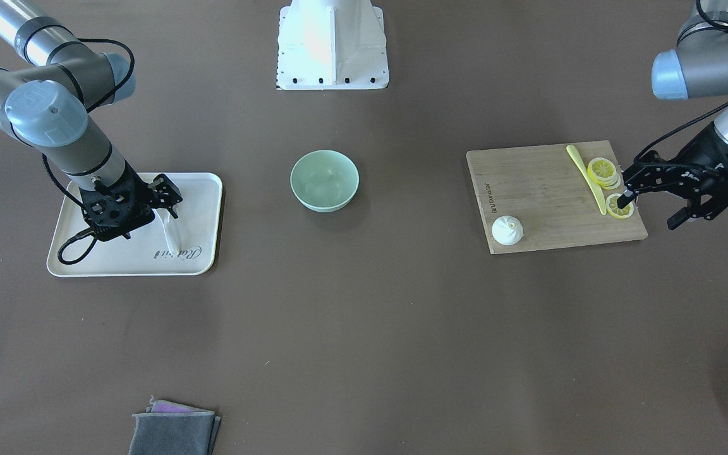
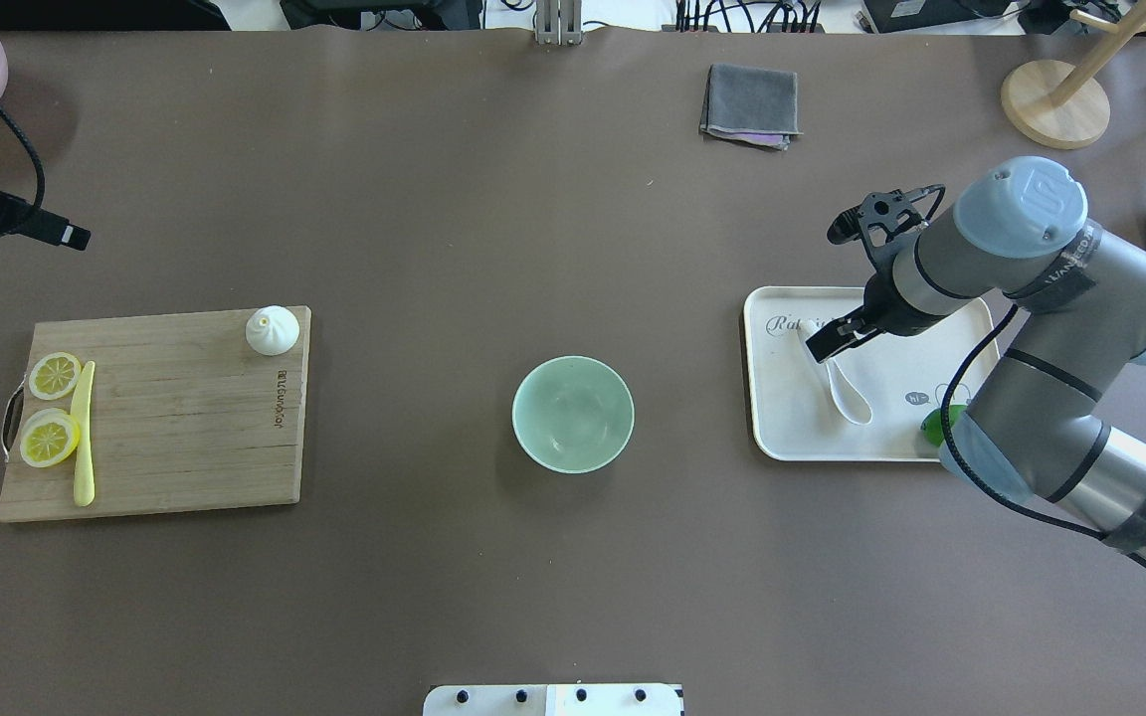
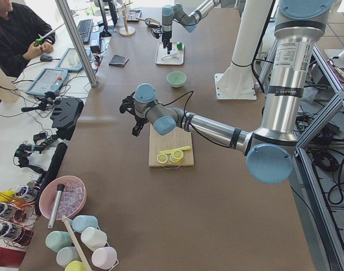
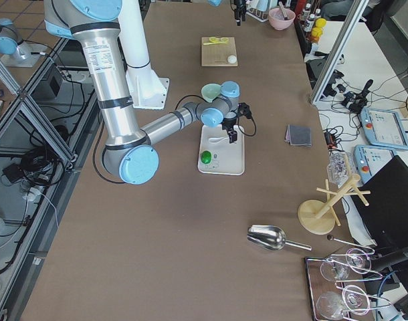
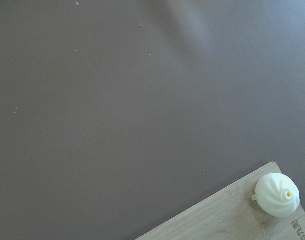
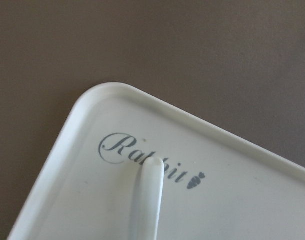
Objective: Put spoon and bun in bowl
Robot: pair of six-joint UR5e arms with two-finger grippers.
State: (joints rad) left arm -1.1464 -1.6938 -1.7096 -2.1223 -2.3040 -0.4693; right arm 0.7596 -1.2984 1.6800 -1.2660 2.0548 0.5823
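Right pincer (image 2: 825,345) hangs over the glossy white soup spoon (image 2: 850,401), lined up to grasp. Its spread is unclear.

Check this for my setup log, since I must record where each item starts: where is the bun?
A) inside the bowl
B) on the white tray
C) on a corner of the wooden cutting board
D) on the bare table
C: the bun sits on the cutting board's corner, and the bowl is empty.

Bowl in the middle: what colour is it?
The bowl is plain pale mint green, clearest in the overhead view.
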